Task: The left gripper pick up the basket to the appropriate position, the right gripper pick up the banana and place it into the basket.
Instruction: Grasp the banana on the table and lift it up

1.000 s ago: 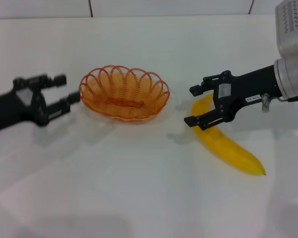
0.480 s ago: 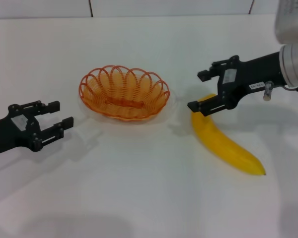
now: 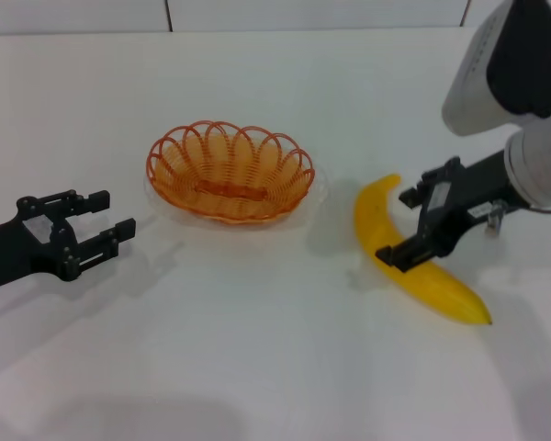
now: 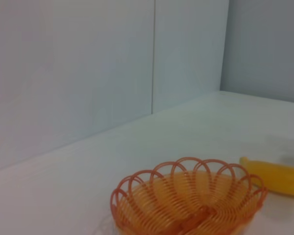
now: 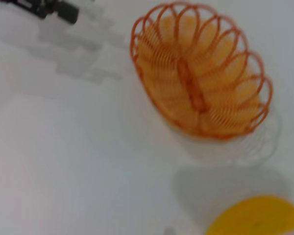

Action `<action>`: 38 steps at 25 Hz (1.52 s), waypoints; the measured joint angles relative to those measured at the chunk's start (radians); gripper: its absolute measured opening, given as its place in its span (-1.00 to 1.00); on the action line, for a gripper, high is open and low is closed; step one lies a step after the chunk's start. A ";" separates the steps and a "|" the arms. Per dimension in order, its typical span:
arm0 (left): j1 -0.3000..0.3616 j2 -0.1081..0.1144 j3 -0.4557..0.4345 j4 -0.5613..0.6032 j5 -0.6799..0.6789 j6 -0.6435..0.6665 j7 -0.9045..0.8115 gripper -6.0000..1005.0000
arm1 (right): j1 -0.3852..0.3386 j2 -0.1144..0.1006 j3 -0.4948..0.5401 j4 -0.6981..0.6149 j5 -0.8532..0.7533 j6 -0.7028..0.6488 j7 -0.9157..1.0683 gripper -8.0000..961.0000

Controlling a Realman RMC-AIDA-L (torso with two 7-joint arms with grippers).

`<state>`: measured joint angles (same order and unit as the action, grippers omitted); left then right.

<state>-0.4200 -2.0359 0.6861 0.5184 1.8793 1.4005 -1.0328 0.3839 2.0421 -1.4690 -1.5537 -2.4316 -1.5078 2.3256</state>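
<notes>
The orange wire basket (image 3: 230, 171) stands on the white table, empty. It also shows in the left wrist view (image 4: 186, 201) and the right wrist view (image 5: 201, 73). The yellow banana (image 3: 438, 283) lies flat to its right, apart from it, and shows in the left wrist view (image 4: 279, 179) and the right wrist view (image 5: 259, 218). My right gripper (image 3: 401, 227) is open, its fingers still above the banana's middle. My left gripper (image 3: 104, 217) is open and empty, a short way left of the basket, and shows far off in the right wrist view (image 5: 54, 8).
The white table (image 3: 257, 349) runs back to a pale tiled wall (image 3: 257, 14). The right arm's white-grey joint (image 3: 496, 64) hangs over the table's right side.
My right gripper has moved down the banana from its far end to its middle. My left gripper drew back left from the basket's rim, then stayed still.
</notes>
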 joint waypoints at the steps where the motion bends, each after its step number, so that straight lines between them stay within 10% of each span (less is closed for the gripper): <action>1: -0.001 0.000 0.001 0.000 0.000 -0.003 0.000 0.10 | 0.002 0.000 -0.003 0.010 -0.002 -0.004 0.003 0.83; 38: -0.013 -0.003 0.004 -0.002 0.003 -0.009 0.001 0.10 | 0.186 -0.005 -0.009 0.415 -0.055 0.121 -0.002 0.58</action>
<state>-0.4326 -2.0386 0.6903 0.5161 1.8821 1.3910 -1.0323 0.5698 2.0369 -1.4777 -1.1387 -2.4871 -1.3869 2.3235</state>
